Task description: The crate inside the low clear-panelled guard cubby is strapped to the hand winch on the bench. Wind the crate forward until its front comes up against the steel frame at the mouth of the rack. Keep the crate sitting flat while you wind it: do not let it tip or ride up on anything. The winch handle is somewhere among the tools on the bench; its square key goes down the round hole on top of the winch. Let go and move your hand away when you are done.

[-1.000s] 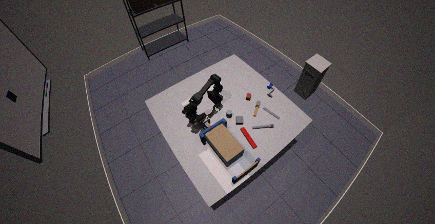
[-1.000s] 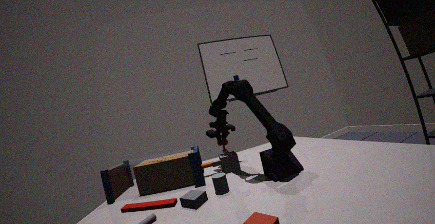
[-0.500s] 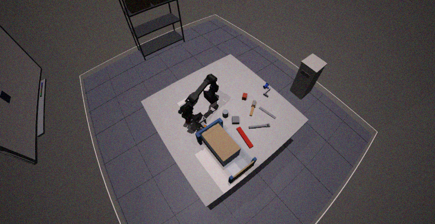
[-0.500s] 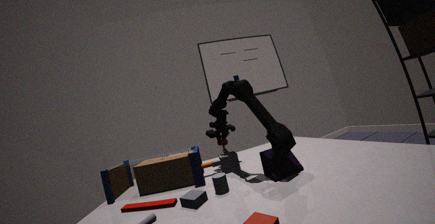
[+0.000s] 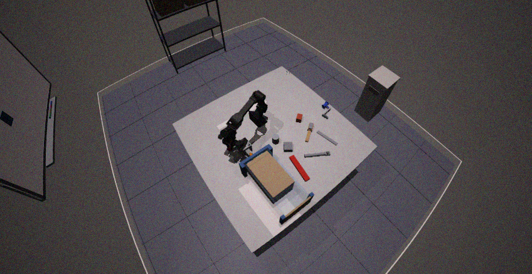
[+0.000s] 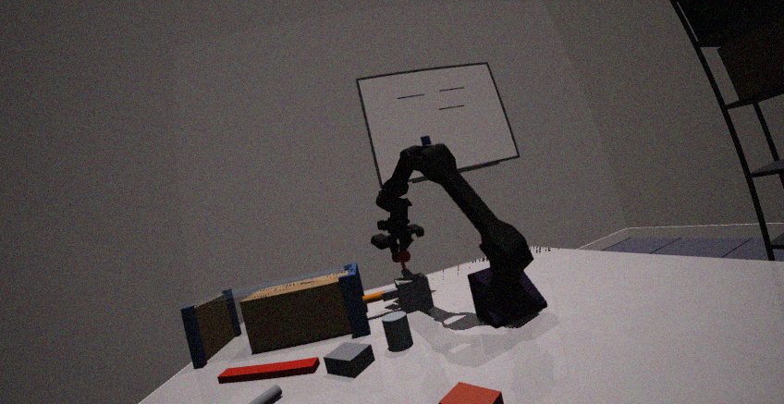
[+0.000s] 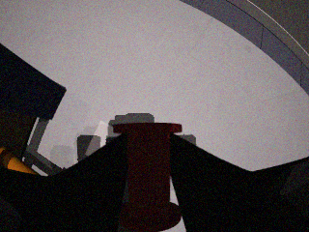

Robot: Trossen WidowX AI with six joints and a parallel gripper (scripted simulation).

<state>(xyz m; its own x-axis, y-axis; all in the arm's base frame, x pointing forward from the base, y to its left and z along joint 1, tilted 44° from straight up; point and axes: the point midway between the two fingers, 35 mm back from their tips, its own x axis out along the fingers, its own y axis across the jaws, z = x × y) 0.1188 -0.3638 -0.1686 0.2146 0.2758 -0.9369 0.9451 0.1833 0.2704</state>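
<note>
The crate (image 5: 270, 174) (image 6: 297, 317), with a tan top, sits flat in the low clear-panelled cubby. Its winch-side end is close to the blue frame (image 5: 257, 154) (image 6: 356, 303) (image 7: 29, 92); I cannot tell whether they touch. An orange strap (image 6: 373, 296) (image 7: 18, 162) runs from there to the dark grey winch (image 6: 415, 292). The winch handle's red knob (image 6: 402, 256) (image 7: 149, 169) stands above the winch, its lower part on the winch top; the square key is hidden. My gripper (image 6: 401, 254) (image 7: 147, 140) is shut on the red knob.
A grey cylinder (image 5: 275, 139) (image 6: 398, 331), a grey block (image 5: 287, 147) (image 6: 349, 360) and a red bar (image 5: 299, 168) (image 6: 269, 370) lie beside the cubby. A red block (image 5: 298, 117) (image 6: 471, 394), a wrench (image 5: 317, 154) and several other tools lie farther off.
</note>
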